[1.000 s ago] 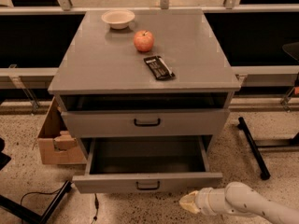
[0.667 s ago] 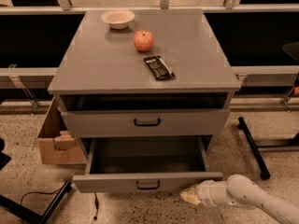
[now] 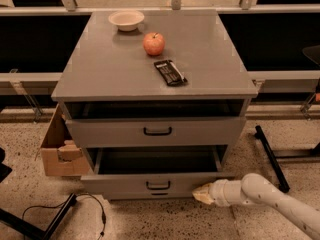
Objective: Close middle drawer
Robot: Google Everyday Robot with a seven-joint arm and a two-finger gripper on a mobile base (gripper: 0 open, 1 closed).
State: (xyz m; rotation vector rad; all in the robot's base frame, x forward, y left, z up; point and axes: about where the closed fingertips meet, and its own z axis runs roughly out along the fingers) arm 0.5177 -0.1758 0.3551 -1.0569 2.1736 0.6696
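Speckled floor (image 3: pixel 150 221) under a grey cabinet (image 3: pixel 110 69) set against a dark back wall. Top drawer (image 3: pixel 110 132) sits slightly out, with a dark gap above its front. We see the middle drawer (image 3: pixel 125 185) below it, pulled out but less than a second ago: its front has moved back toward the cabinet and less of the inside shows. White arm (image 3: pixel 280 201) comes in from the lower right corner and is now higher and closer in. Cardboard box (image 3: pixel 52 154) stands at the cabinet's left side. Gripper (image 3: pixel 202 194) is at the right end of the middle drawer's front, touching or nearly so; it is shut. On top, unchanged: bowl (image 3: pixel 126 20) near the back edge, apple (image 3: pixel 154 43) just in front of it, dark snack packet (image 3: pixel 170 72) near the centre.
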